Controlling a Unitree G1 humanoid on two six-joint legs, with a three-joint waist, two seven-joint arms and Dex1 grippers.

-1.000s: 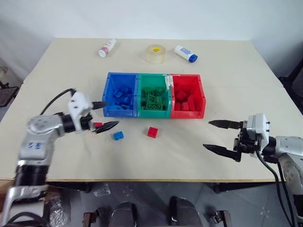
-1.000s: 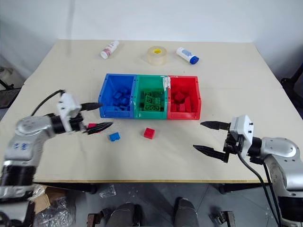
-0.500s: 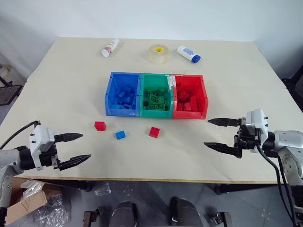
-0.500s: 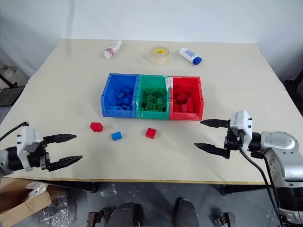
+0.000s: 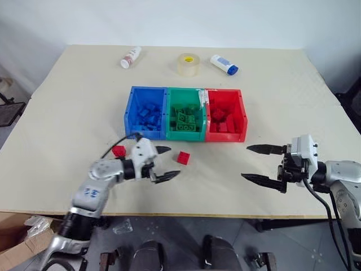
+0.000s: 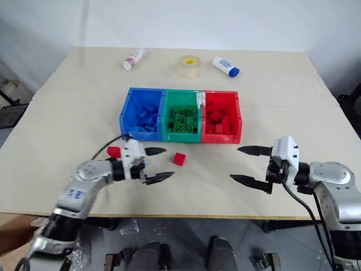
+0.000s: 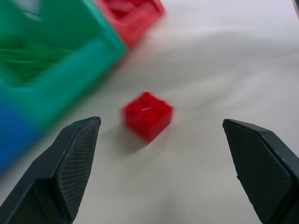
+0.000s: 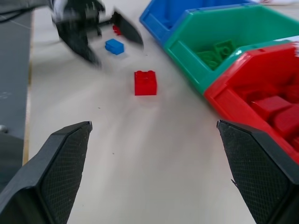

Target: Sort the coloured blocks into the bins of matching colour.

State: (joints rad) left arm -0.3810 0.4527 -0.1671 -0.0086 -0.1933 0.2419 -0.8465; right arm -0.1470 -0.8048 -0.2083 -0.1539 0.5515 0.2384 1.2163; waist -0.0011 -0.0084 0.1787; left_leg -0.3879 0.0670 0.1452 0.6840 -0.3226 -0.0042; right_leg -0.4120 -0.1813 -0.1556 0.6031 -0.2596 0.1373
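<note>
Left claw (image 5: 163, 163) spread wide, empty, low over the beige worktop (image 5: 73, 96), just beside a small red studded plastic brick (image 5: 183, 158) lying near the joined blue, green and red plastic bins (image 5: 185, 134). Right claw (image 5: 260, 164) also spread, empty, well apart from that brick.

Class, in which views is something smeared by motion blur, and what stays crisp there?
Left wrist view: the bins smear, the red block softens, the pincer fingers stay crisp. Right wrist view: the left pincer is blurred.
</note>
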